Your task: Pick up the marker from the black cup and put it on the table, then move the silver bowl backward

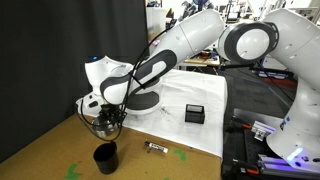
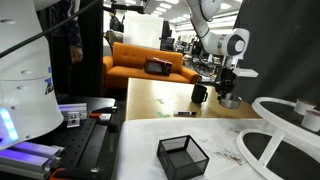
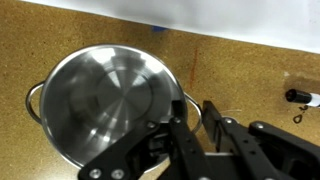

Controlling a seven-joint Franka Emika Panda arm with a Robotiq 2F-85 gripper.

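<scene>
The silver bowl (image 3: 100, 95) sits on the brown table (image 3: 240, 65) and fills the left of the wrist view. My gripper (image 3: 192, 118) is down at the bowl's right side, its fingers close together over the rim and wire handle, shut on it. In an exterior view the gripper (image 2: 228, 88) stands over the bowl (image 2: 231, 102), with the black cup (image 2: 200, 95) beside it. The cup (image 1: 105, 157) stands in front of the gripper (image 1: 106, 122). The marker (image 1: 157, 147) lies flat on the table, and also shows at the right edge of the wrist view (image 3: 302, 96).
A white cloth (image 1: 205, 95) covers the back of the table, carrying a black square box (image 1: 195, 113) and a large white-and-black round stack (image 1: 143, 100). Small green marks (image 1: 181, 153) lie near the marker. A black curtain hangs behind.
</scene>
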